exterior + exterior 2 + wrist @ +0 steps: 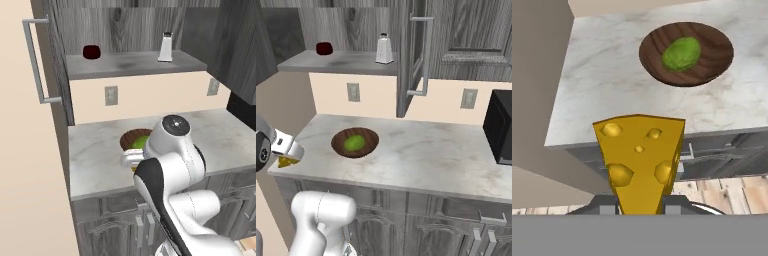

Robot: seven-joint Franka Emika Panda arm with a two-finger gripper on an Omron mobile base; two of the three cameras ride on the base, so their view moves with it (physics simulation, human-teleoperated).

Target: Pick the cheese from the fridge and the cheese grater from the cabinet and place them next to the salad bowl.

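The gripper (641, 207) was closed on the cheese (640, 157), and the two jaws pressed the narrow end of the yellow wedge from both sides. In the hand view the wedge stood out from the jaws with its wide end ahead, and its holes were visible on the face. In the right base view the cheese (287, 161) was seen as a small yellow piece under the gripper (290, 154), at the near left corner of the counter (431, 155), just at the edge.

The salad bowl (355, 142) rested on the counter, further in and to the right of the cheese, apart from it. A green ball of lettuce (682, 53) lay in the middle of the bowl.

Above the counter, the cabinet (130, 62) was open. The cheese grater (166, 48) stood upright on the shelf, on its right part. A dark red cup (91, 51) stood on the same shelf to the left, well apart from the grater. A black appliance (501, 127) stood at the far right of the counter.
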